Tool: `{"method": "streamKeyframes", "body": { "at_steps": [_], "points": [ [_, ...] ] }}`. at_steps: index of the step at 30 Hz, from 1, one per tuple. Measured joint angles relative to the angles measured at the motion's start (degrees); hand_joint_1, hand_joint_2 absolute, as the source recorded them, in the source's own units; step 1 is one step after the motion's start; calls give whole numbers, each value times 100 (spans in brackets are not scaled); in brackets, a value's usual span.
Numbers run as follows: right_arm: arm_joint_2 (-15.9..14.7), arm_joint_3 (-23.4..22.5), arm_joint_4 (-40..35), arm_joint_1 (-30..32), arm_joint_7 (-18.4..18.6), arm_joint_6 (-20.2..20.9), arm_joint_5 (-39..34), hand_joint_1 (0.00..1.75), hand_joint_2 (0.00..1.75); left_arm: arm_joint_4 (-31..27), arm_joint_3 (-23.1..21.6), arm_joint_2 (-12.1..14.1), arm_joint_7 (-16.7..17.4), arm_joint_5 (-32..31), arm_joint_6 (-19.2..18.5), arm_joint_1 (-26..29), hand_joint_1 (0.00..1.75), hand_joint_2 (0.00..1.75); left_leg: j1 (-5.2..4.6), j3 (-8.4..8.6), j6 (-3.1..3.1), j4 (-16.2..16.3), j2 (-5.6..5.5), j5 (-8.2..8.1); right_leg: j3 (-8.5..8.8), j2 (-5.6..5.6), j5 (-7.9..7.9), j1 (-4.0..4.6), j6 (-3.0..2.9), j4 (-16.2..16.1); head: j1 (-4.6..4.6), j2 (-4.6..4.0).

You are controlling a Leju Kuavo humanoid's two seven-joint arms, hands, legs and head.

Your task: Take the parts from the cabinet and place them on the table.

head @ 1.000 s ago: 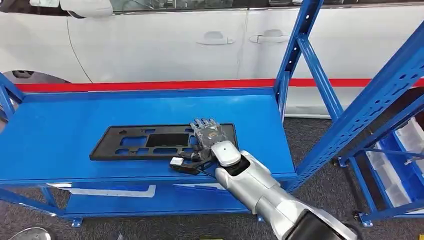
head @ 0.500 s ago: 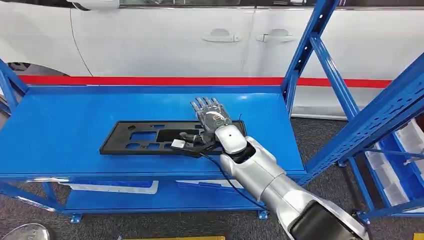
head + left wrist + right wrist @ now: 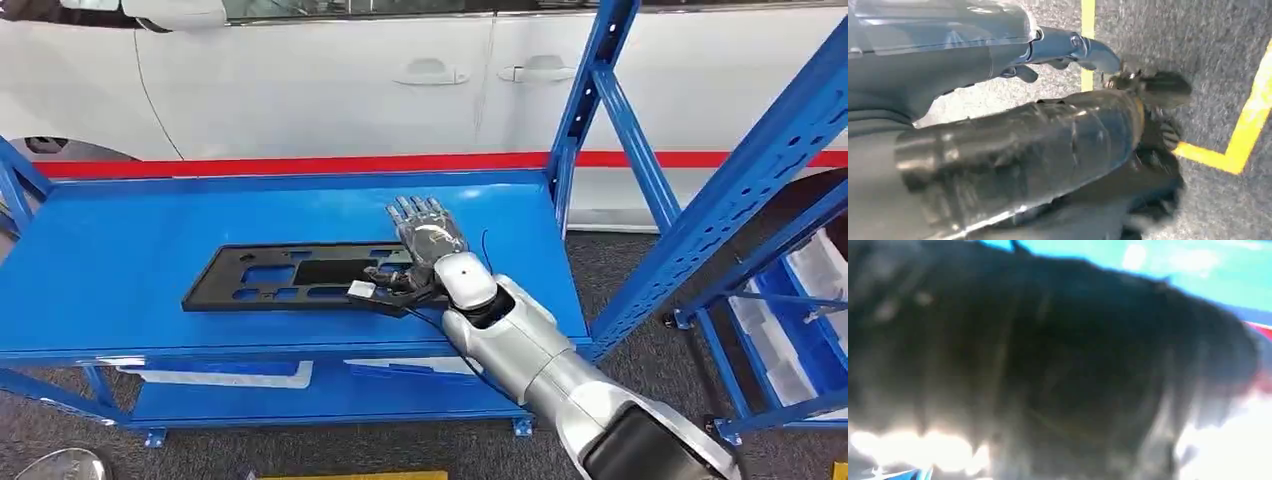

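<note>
My right hand (image 3: pixel 428 247) is lying flat over the right end of the black plastic plate (image 3: pixel 300 275) in the middle of the frame, on the blue shelf (image 3: pixel 120 250); fingers stretched out, thumb at the near edge; I cannot tell if I am gripping it; it is looking thin, stiff, light, full of holes; I am thinking the edge is best to hold.

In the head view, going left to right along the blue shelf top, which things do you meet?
Black flat part → right hand resting at its right end → blue upright post → clear bins in the neighbouring rack.
</note>
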Motion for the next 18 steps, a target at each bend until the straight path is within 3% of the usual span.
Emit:
{"method": "streamKeyframes", "body": {
  "at_steps": [1,2,4,5,8,10,12,14,15,16,17,18],
  "points": [
    [0,0,0,9,0,9,0,0,0,0,-2,2,0,2,0,8,0,0,0,16,-10,-45,1,98,-15,5,-3,0,2,22,-2,0],
    [0,0,0,10,0,18,0,0,0,0,-4,2,0,2,4,14,0,0,7,167,-16,-352,2,311,-28,15,-18,-1,10,53,0,0],
    [4,0,0,6,-11,48,0,0,0,0,-4,20,11,2,4,4,0,0,32,694,-24,-1353,9,793,-38,25,-73,-12,59,146,0,0],
    [4,0,0,4,-24,87,9,0,0,0,-4,18,17,2,2,-8,0,0,23,814,-14,-1572,0,667,-68,27,-102,-1,99,189,0,0],
    [20,0,4,30,-81,101,18,0,0,0,-7,24,64,2,9,-7,0,0,-32,778,98,-1569,-32,719,-129,32,-105,16,156,253,2,0],
    [22,0,15,45,-116,105,17,0,0,0,-11,26,83,4,22,-8,0,0,-2,783,180,-1621,-25,769,-160,39,-149,8,207,296,2,0],
    [22,-2,26,52,-120,116,17,0,0,0,-11,35,83,2,31,-15,0,0,-8,769,246,-1629,-13,788,-363,25,-506,-25,280,776,7,0],
    [22,-2,48,116,-133,133,17,0,0,0,-13,37,83,2,39,-11,0,0,-11,757,254,-1631,-5,791,-753,25,-914,-54,323,1642,9,0],
    [22,-2,65,171,-142,133,15,0,0,0,-13,42,83,2,44,-8,0,0,-12,746,254,-1618,-5,791,-918,23,-996,-72,332,1985,7,0],
    [22,-2,83,218,-151,133,13,0,0,0,-13,48,83,-2,46,-8,0,0,-13,744,254,-1617,-6,791,-934,24,-930,-85,331,2014,5,0],
    [22,-2,92,251,-170,133,4,0,0,0,-15,50,83,-2,48,-9,0,0,-14,746,253,-1617,-9,791,-819,23,-747,-88,314,1776,7,0],
    [31,-2,96,263,-190,133,-9,0,0,0,-22,52,83,-2,48,-12,0,0,-14,750,252,-1616,-11,790,-591,24,-492,-86,285,1316,7,0]
  ]
}}
